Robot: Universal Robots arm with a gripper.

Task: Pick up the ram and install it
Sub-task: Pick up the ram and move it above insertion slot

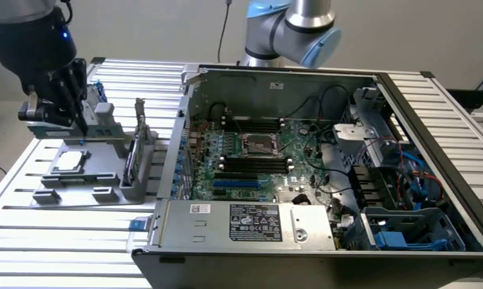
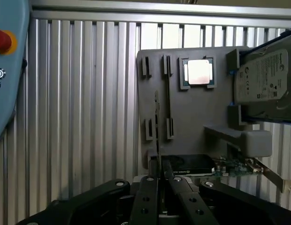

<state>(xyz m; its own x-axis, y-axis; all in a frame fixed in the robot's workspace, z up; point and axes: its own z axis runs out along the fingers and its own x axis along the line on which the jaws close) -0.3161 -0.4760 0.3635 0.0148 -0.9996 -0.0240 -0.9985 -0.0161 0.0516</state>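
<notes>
The hand (image 2: 160, 165) was clamped on the thin ram (image 2: 157, 126) above the grey tray (image 2: 197, 117), a processor chip (image 2: 199, 72) and hard drive (image 2: 263, 77) beside it, the open computer case (image 1: 322, 268) at the exterior view's right.

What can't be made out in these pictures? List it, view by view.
- Long thin green memory stick: the wrist view sees it edge-on, so its chips are hidden; in the exterior view the black pincer covers part of it.
- Silver hard drive: cut off by the wrist view's edge.
- Black motherboard slots: latches too small, exterior view.
</notes>
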